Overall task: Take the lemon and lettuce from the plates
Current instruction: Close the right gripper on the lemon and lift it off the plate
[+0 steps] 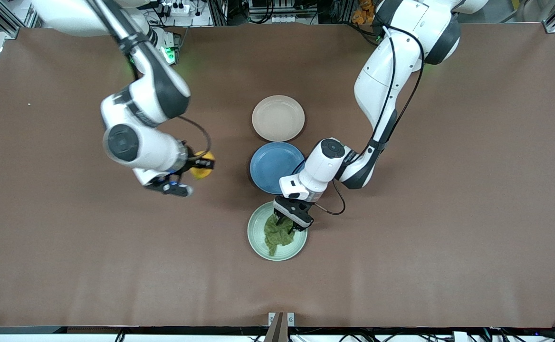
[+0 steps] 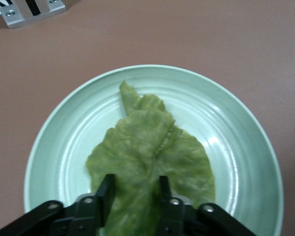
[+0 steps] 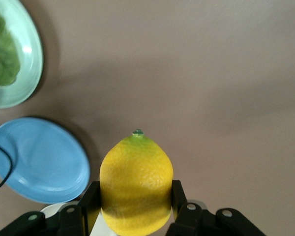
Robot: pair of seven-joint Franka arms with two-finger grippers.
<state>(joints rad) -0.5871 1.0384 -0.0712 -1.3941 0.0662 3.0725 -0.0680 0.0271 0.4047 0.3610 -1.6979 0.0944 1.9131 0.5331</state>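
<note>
The lemon (image 1: 200,172) (image 3: 136,182) is held in my right gripper (image 1: 203,164) (image 3: 136,196), which is shut on it above bare table, beside the blue plate toward the right arm's end. The lettuce (image 1: 277,235) (image 2: 147,147) lies flat on the mint green plate (image 1: 257,243) (image 2: 236,147). My left gripper (image 1: 289,222) (image 2: 136,189) is low over that plate, open, with its fingers down on the leaf's edge and leaf showing between them. The beige-pink plate (image 1: 278,118) stands bare, farthest from the front camera.
A blue plate (image 1: 272,166) (image 3: 39,162) sits bare between the beige and green plates, close to both. The green plate (image 3: 24,59) and lettuce (image 3: 2,59) also show in the right wrist view. A metal bracket (image 2: 32,11) sits at the table's near edge.
</note>
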